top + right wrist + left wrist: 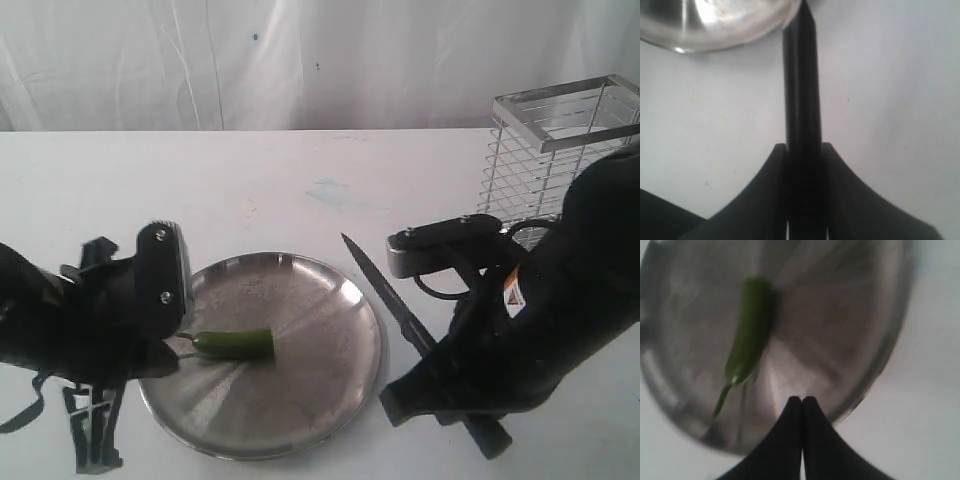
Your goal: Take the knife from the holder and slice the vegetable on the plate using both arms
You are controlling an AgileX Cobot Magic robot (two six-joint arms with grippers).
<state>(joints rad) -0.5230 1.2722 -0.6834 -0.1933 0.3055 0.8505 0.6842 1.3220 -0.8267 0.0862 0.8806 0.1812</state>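
Note:
A green chili, the vegetable (236, 343) (749, 340), lies on the round steel plate (330, 370) (840, 315), stem toward the left. My left gripper (802, 399) is shut and empty, its tips over the plate's near part beside the stem; in the exterior view it (160, 355) is at the plate's left rim. My right gripper (804, 147) is shut on the knife (385, 290) (801, 75), whose dark blade points up-left just off the plate's right rim (715, 35). The chrome wire holder (560, 150) stands at the back right.
The white table (300, 190) runs back to a white curtain (300, 60). The bulky right arm (540, 320) sits in front of the holder. The left arm's body (70, 330) fills the lower left corner.

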